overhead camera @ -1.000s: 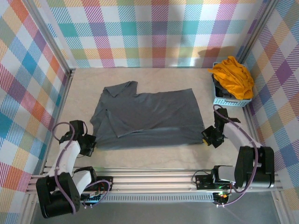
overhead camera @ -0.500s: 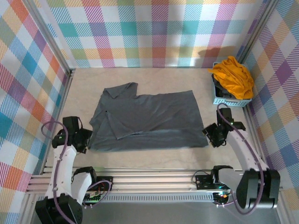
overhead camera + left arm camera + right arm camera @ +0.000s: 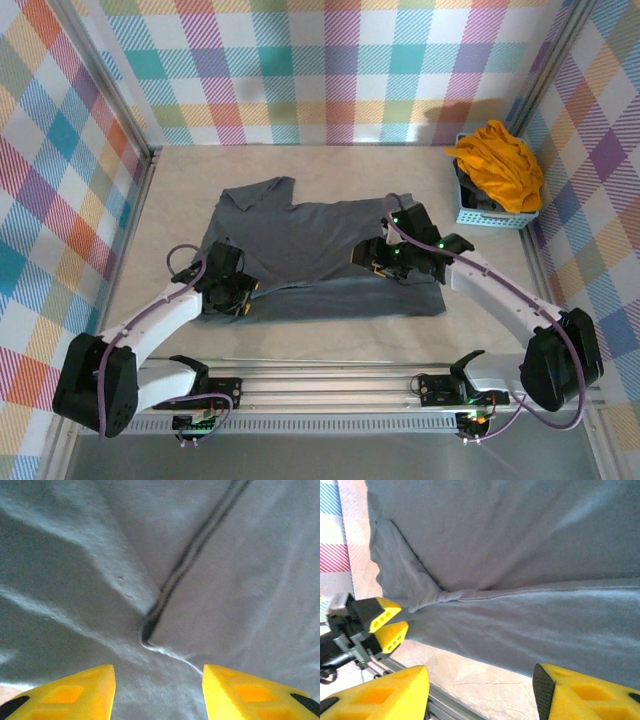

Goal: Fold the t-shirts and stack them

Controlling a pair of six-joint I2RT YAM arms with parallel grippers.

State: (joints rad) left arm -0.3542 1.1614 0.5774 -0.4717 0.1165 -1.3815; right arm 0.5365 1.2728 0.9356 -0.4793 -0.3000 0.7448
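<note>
The dark slate-grey t-shirt (image 3: 310, 240) lies spread flat mid-table, with a folded flap on its left half. My left gripper (image 3: 245, 291) hovers open over its lower left part; its yellow fingers (image 3: 75, 692) frame a creased seam (image 3: 150, 630) in the cloth (image 3: 240, 580). My right gripper (image 3: 368, 262) stands open over the shirt's lower right, looking along the grey cloth (image 3: 520, 540) toward the left gripper (image 3: 382, 625). Nothing sits between either pair of jaws. The mustard t-shirt (image 3: 497, 165) is heaped in the basket.
A small light-blue lattice basket (image 3: 490, 216) stands at the far right against the checked wall. Bare beige table (image 3: 330, 340) runs between the shirt's near hem and the metal rail (image 3: 330, 385) at the front.
Both grippers went from shut to open. Both arms swung inward from the shirt's lower corners at the table's sides to positions over the grey shirt.
</note>
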